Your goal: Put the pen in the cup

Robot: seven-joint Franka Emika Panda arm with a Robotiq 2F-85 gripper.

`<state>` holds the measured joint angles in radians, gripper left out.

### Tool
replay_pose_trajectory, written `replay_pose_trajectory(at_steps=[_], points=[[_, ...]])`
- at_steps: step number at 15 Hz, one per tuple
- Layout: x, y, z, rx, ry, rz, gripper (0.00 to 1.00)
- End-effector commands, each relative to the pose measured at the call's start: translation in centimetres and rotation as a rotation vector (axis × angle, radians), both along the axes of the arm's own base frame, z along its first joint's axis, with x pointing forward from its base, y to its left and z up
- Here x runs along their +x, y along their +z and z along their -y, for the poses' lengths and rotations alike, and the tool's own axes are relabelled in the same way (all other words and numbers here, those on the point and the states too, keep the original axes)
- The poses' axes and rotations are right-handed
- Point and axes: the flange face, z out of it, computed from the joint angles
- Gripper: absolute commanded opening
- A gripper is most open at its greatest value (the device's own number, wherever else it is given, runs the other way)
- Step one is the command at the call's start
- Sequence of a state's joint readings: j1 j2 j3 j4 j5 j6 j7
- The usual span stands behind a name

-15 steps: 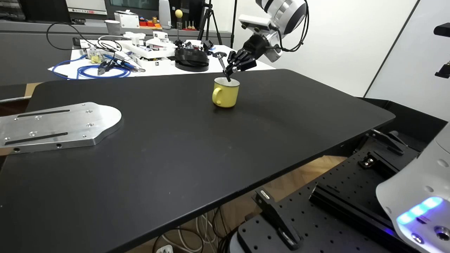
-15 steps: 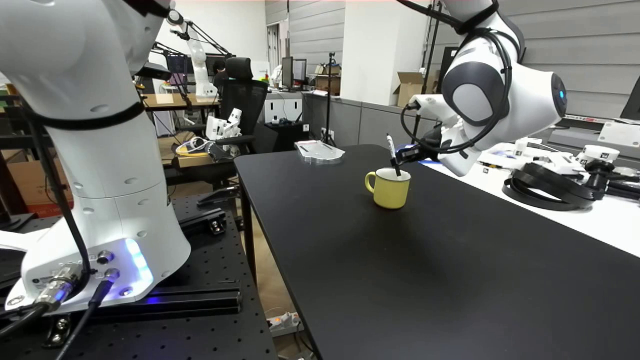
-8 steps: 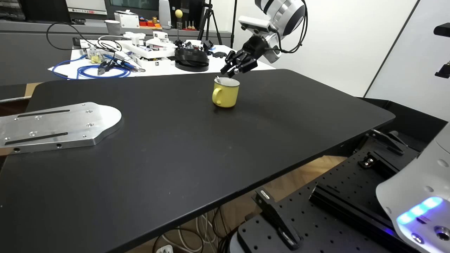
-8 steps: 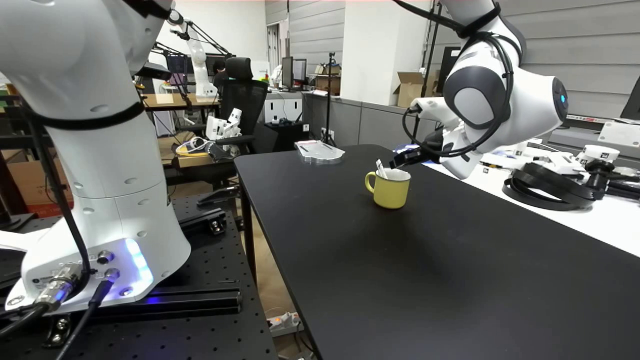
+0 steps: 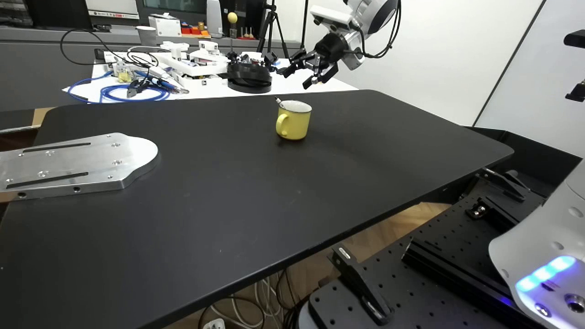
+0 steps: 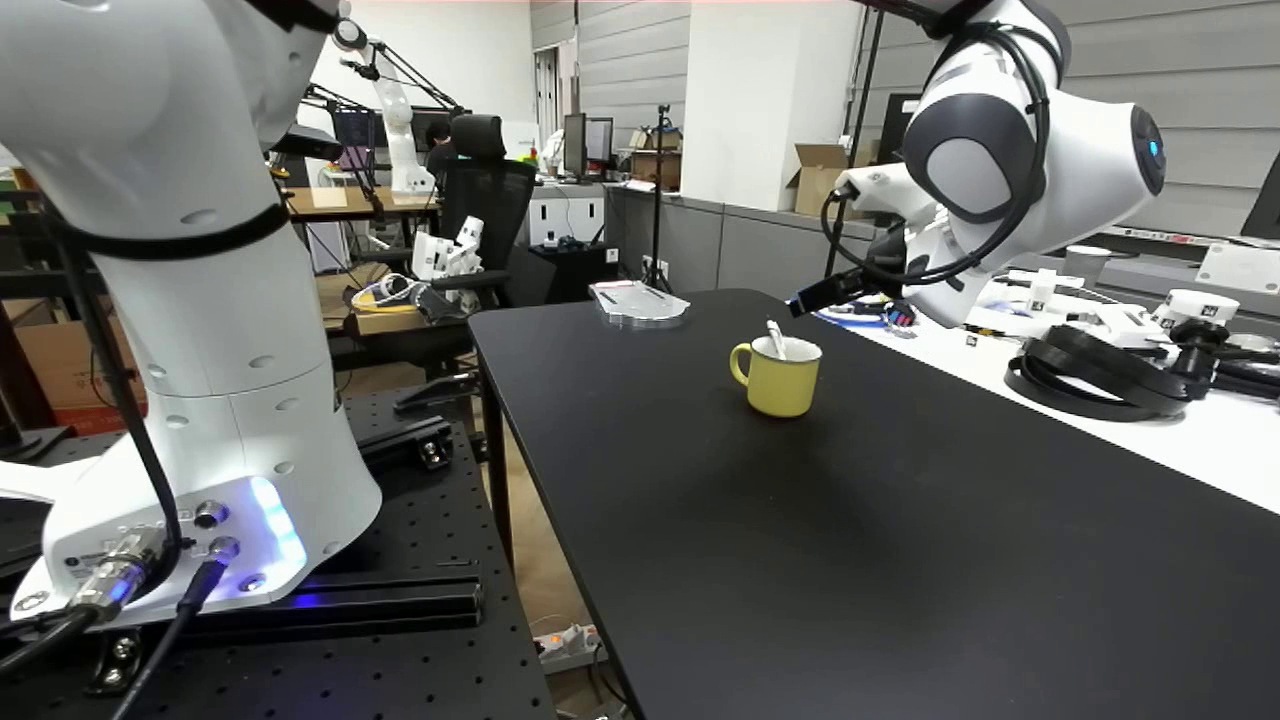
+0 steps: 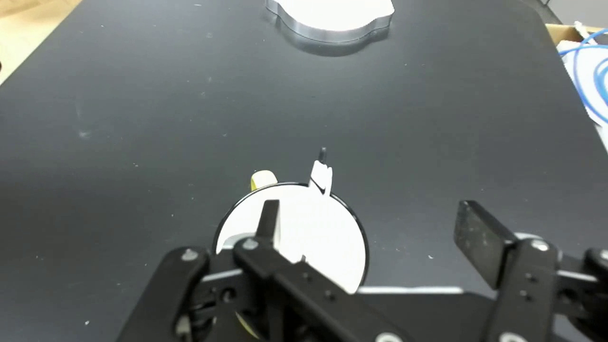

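Observation:
The yellow cup (image 5: pixel 293 123) stands upright on the black table in both exterior views. Inside it the whitish pen (image 6: pixel 776 338) leans against the rim, its upper end sticking out near the handle side. From above, in the wrist view, the dark tip of the pen (image 7: pixel 320 175) pokes past the rim of the cup (image 7: pixel 323 228); its lower end is hard to make out against the white inside. My gripper (image 7: pixel 368 221) is open, pads wide apart with nothing between them. In an exterior view the gripper (image 5: pixel 298 79) hangs above and behind the cup, touching neither cup nor pen.
A silver metal plate (image 5: pixel 77 162) lies at the table's far end from the arm's base. Behind the table, a white bench (image 6: pixel 1200 440) carries cables, a black coil (image 6: pixel 1085 375) and white parts. The robot's base (image 5: pixel 548 256) stands beyond the table edge.
The gripper, shut on the pen over the cup a second ago, has opened and let go. The pen has dropped to lean on the rim, and the gripper has risen and drawn back.

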<state>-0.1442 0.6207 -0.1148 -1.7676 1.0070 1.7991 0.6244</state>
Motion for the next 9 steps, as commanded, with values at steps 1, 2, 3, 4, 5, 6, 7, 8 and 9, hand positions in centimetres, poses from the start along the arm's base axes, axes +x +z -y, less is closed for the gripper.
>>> replay_pose_trajectory(at_steps=[1, 2, 3, 4, 5, 6, 7, 8, 9], points=[[-0.1, 2.2, 0.7, 0.02, 0.004, 0.026, 1.0], [0.1, 0.9, 0.2, 0.003, 0.005, 0.013, 1.0], [0.1, 1.3, 0.3, 0.004, 0.006, 0.019, 1.0], [0.1, 1.5, 0.4, 0.005, 0.006, 0.022, 1.0], [0.1, 1.5, 0.5, 0.005, 0.007, 0.024, 1.0], [0.1, 1.5, 0.5, 0.006, 0.008, 0.024, 1.0], [0.1, 1.5, 0.5, 0.006, 0.008, 0.024, 1.0], [0.1, 1.5, 0.5, 0.006, 0.009, 0.025, 1.0], [0.1, 1.5, 0.5, 0.006, 0.009, 0.025, 1.0]])
